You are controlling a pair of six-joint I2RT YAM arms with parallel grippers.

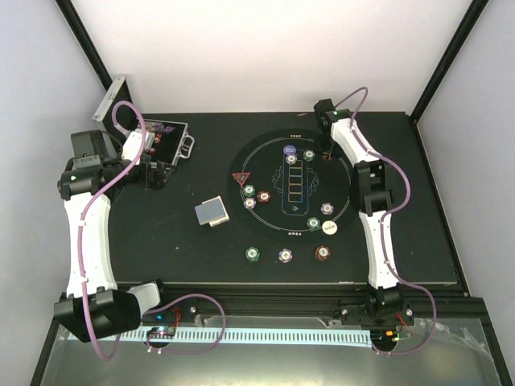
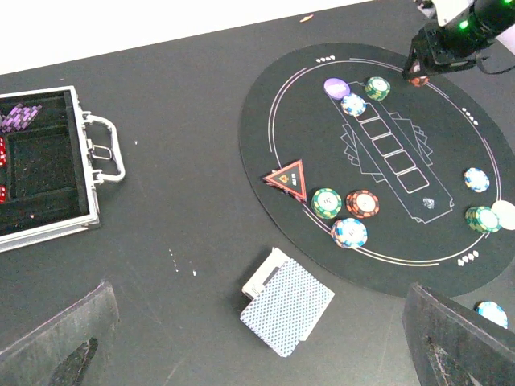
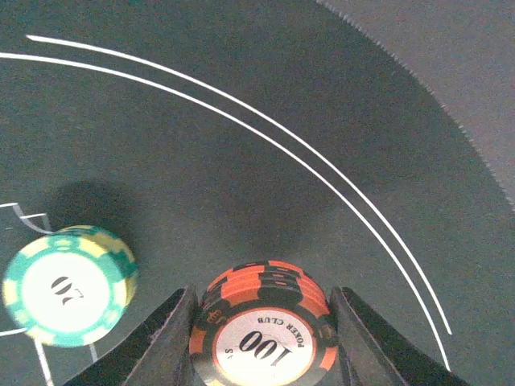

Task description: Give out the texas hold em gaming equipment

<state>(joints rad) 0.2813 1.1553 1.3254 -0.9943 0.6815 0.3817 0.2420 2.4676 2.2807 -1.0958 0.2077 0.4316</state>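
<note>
My right end effector (image 1: 326,151) is closed on a stack of orange-red round plastic poker chips (image 3: 261,342) at the top edge of the round black felt mat (image 1: 265,235). My left end effector (image 1: 158,174) hangs wide open and empty at upper left. The grey-blue-backed card deck (image 1: 212,211) lies mid-frame on the tabletop (image 1: 161,249).

Red chips (image 3: 261,338), lower centre: smooth plastic with a slight sheen, printed paper-like label.
Green chip (image 3: 68,296): same.
Round mat (image 2: 322,121): matt black, cloth-like.
Case (image 2: 87,177), left edge: bright metal frame, dark fuzzy lining.
Cards (image 2: 287,305): smooth printed backs.

You have bright, even overhead light, with soft shadows behind the green chip (image 3: 68,285) and orange-red stack (image 3: 261,322)
</note>
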